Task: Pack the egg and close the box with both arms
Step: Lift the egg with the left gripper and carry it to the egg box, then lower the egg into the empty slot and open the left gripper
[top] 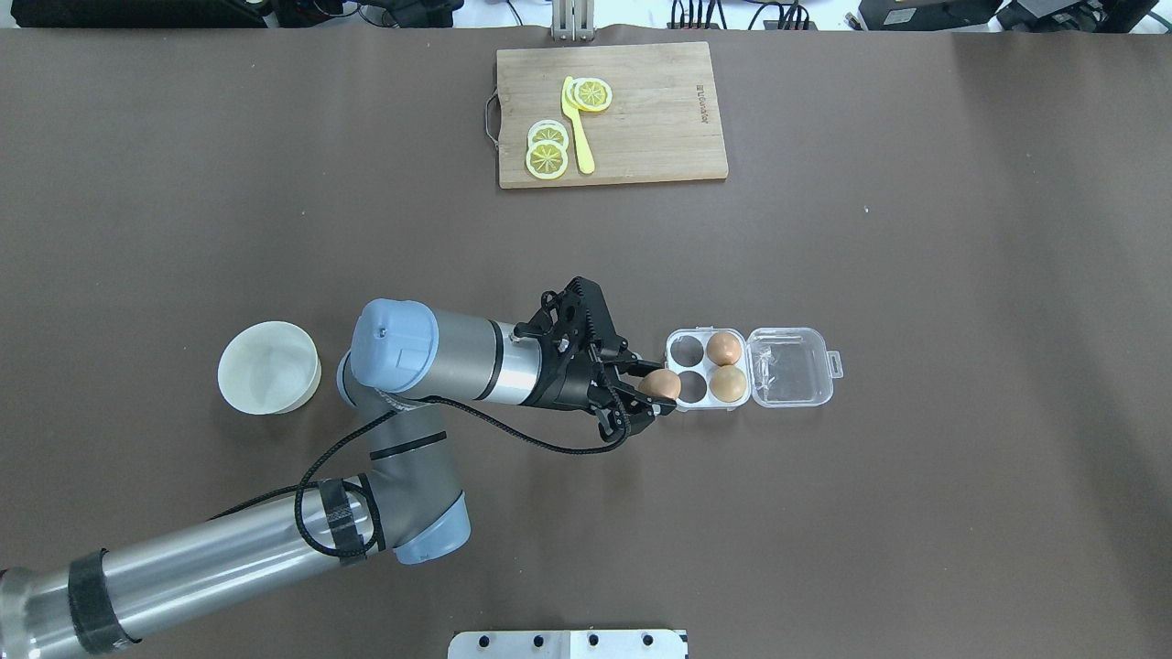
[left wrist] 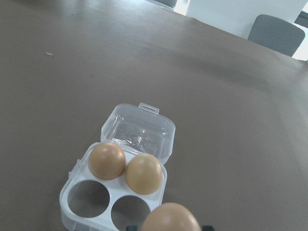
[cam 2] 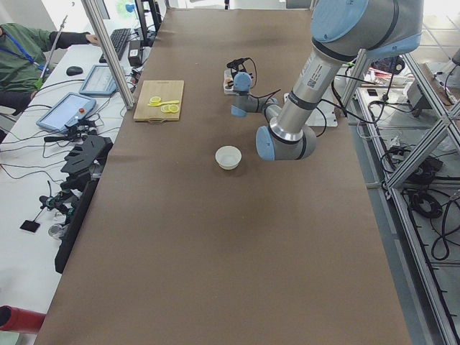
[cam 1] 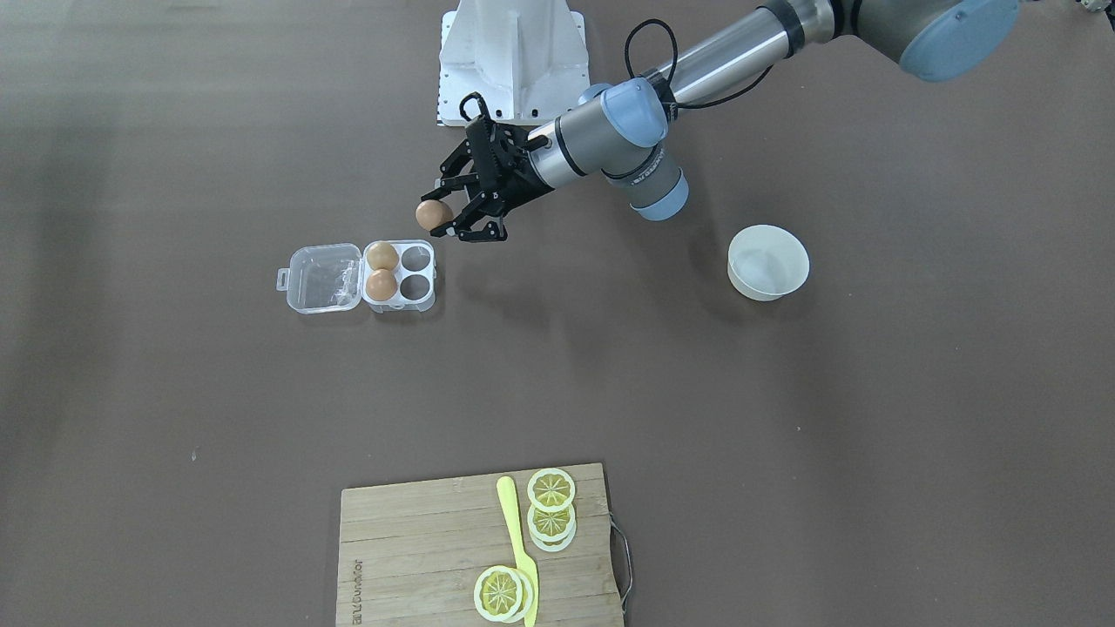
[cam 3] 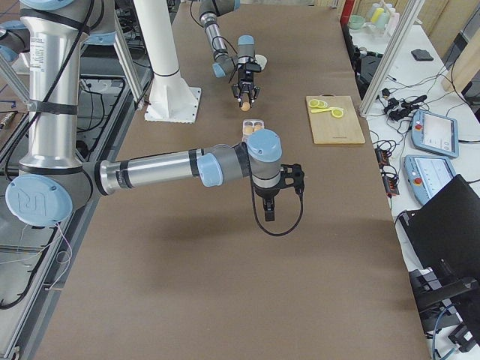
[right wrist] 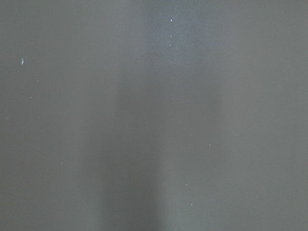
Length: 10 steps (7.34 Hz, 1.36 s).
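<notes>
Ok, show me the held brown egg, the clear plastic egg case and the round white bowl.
held brown egg (cam 1: 433, 214): front-facing view, its middle.
clear plastic egg case (cam 1: 324, 279): front-facing view, open lid.
round white bowl (cam 1: 766, 266): front-facing view, bare inside.

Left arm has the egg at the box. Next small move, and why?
Likely ease the egg forward until it is over the nearest empty cell. The left gripper holds it just short of the box; both cells on that side are empty, and the two by the open lid are filled.
</notes>
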Each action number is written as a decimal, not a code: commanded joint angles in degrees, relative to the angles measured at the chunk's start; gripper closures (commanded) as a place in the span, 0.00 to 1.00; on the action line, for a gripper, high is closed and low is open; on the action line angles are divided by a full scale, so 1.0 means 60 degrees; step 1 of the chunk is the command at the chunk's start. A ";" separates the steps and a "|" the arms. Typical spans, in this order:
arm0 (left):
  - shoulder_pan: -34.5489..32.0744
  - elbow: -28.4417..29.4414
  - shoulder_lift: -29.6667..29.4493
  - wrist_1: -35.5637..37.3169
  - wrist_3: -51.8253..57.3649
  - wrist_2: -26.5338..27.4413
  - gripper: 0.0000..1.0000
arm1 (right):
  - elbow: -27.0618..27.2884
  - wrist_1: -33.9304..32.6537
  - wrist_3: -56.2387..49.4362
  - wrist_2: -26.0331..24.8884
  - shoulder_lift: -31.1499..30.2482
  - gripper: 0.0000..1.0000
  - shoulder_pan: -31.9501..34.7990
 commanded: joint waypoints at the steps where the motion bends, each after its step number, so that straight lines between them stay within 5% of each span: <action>1: 0.0028 0.0606 -0.0144 -0.0785 -0.0040 0.0337 1.00 | 0.0001 0.0000 0.0087 0.0015 0.0071 0.00 0.0000; 7: 0.0818 0.1326 -0.0786 -0.0790 0.0441 0.1976 1.00 | -0.0043 -0.0029 0.0847 0.0806 0.0145 0.00 -0.0336; 10: 0.0702 0.1386 -0.0905 -0.0760 0.0458 0.2009 1.00 | -0.0014 -0.0015 0.1740 0.0835 0.0568 0.00 -0.0731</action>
